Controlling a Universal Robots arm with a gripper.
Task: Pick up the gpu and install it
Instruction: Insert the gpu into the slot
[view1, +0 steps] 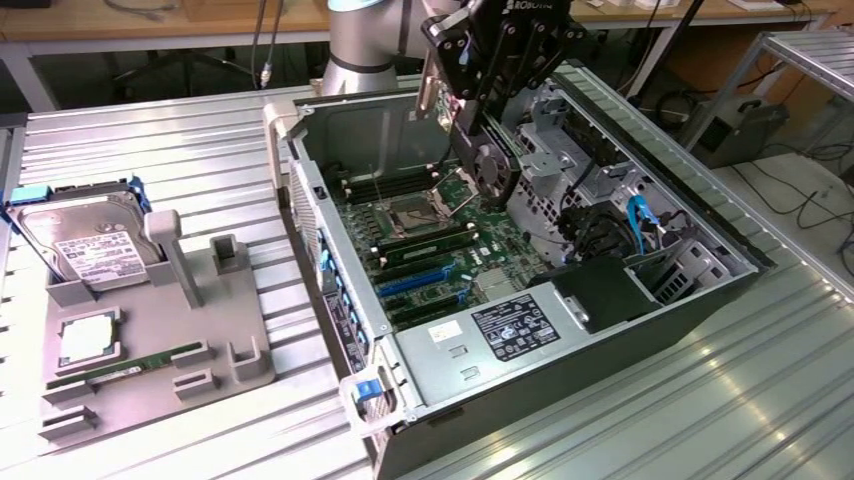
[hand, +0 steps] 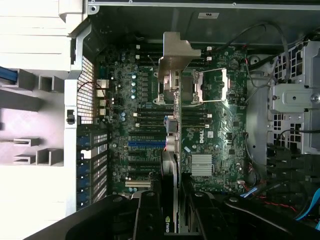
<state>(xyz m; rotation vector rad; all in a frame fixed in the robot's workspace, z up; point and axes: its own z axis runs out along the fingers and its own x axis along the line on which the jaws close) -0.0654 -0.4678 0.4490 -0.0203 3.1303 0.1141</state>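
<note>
My gripper (view1: 483, 100) hangs over the open computer case (view1: 300, 190), shut on the gpu (view1: 491, 165). The gpu is a black card with a round fan; it is held on edge and reaches down toward the motherboard (view1: 427, 240) without touching it. From the wrist camera the gpu (hand: 170, 150) appears edge-on between my dark fingers (hand: 149, 212), and its silvery bracket (hand: 175, 55) sits over the CPU socket area. The blue expansion slots (view1: 420, 280) (hand: 145, 143) lie free on the motherboard, toward the power supply from the card.
A grey fixture (view1: 200, 385) on the ribbed metal table at the exterior view's left carries a silver hard drive (view1: 87, 245), a CPU (view1: 87, 340) and a green memory stick (view1: 134, 360). Inside the case, the drive cage (view1: 561, 150), cables (view1: 641, 220) and power supply (view1: 514, 325) crowd the sides.
</note>
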